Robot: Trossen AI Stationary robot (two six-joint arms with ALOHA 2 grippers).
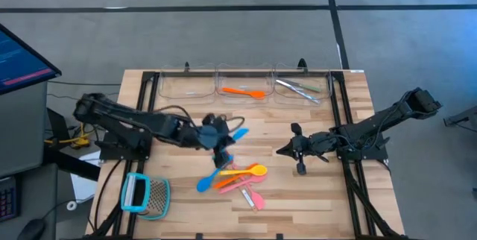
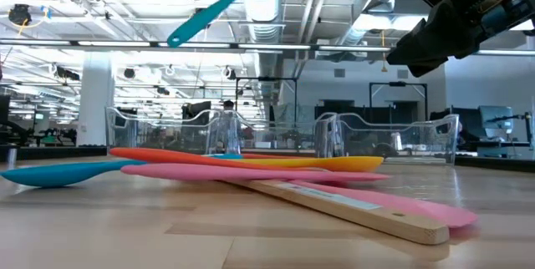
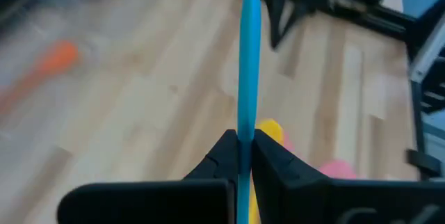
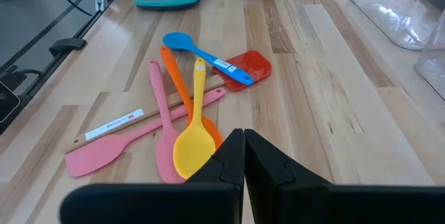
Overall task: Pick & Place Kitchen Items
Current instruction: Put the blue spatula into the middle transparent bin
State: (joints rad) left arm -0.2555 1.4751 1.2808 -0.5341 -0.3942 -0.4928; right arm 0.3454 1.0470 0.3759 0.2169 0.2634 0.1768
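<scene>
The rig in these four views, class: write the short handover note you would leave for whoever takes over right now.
Left gripper: shut on a blue utensil, lifted above the table.
Right gripper: shut, holding nothing, waiting at mid-table beside the pile.
Done: an orange utensil lies in the middle clear bin; silvery pieces lie in the right-hand bin.
Left: place the held blue utensil, then clear the pile: blue spoon, yellow spoon, orange spoon, pink spoon, pink spatula, red-headed spatula.
</scene>
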